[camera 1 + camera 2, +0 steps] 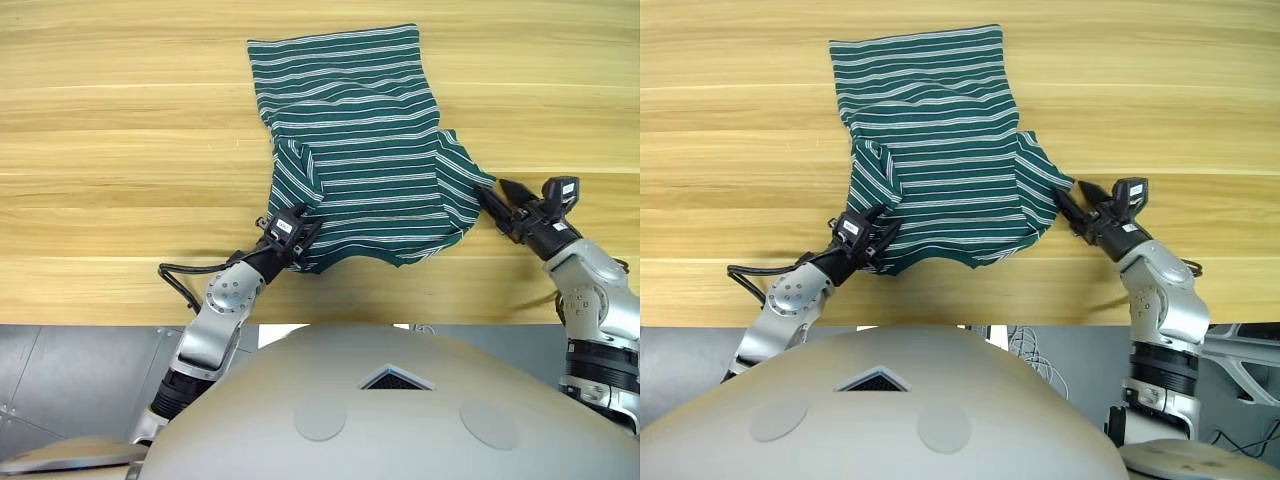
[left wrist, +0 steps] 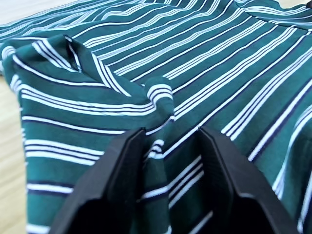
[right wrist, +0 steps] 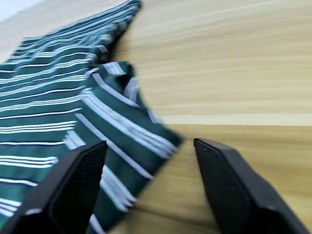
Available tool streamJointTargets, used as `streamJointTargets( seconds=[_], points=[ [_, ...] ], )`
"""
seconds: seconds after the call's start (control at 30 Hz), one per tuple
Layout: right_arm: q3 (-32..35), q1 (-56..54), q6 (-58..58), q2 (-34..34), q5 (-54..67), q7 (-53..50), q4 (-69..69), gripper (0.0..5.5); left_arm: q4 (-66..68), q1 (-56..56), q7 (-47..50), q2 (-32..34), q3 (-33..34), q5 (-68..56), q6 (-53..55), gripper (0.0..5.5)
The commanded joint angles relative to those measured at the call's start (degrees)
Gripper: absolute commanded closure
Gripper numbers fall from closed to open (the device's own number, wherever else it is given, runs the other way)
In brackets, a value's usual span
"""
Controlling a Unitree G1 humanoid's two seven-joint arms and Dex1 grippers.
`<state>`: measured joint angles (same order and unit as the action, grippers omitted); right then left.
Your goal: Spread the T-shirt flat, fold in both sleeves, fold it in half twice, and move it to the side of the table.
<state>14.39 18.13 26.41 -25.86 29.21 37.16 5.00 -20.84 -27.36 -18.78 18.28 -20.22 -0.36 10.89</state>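
The T-shirt [image 1: 350, 130] lies nearly flat in the middle of the counter [image 1: 120, 150], its left sleeve folded in. At its 7 o'clock my left hand [image 1: 303, 230] has its fingers apart, straddling a raised fold at the near corner. At its 4 o'clock my right hand [image 1: 493, 192] is spread wide, with the tip of a sleeve [image 1: 462, 168] just at its fingertips. I judge this is the sleeve-folding step. My right hand should pinch the right sleeve, then fold it inward, low over the body, so nothing doubles under.
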Motion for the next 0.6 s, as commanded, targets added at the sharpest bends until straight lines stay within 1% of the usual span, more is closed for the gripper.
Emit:
streamJointTargets(
  seconds=[0.03, 0.1, 0.33, 0.47, 0.5, 0.6],
  points=[
    [-1.88, 1.78, 1.23, -0.94, -0.92, 1.29, 0.66, 2.85, 0.31, -0.86, -0.33, 0.25, 0.02, 0.22, 0.73, 3.60],
    [-2.32, 1.65, 0.92, -0.83, -1.14, 1.31, 0.70, 3.14, -0.02, -1.00, -0.41, 0.22, 0.27, 0.17, 0.83, 3.60],
    [-2.40, -2.28, -1.96, 0.65, -3.58, -2.20, -2.97, 4.52, -0.17, -0.58, -0.83, -0.12, 0.34, -0.14, 1.18, 3.60],
    [-3.80, -2.56, -3.87, 0.99, -3.75, -0.72, -1.19, 5.30, 0.07, -0.34, -0.87, -0.30, -0.02, 0.02, 1.20, 3.60],
    [-4.00, -2.44, -4.12, 0.83, -3.63, -0.09, -0.45, 5.45, 0.06, -0.29, -0.83, -0.38, -0.12, 0.07, 1.25, 3.60],
    [-4.20, -1.80, -5.64, -0.13, -3.71, 1.92, 1.89, 5.49, -0.10, -0.46, -0.73, -0.53, -0.55, 0.34, 1.27, 3.60]
  ],
)
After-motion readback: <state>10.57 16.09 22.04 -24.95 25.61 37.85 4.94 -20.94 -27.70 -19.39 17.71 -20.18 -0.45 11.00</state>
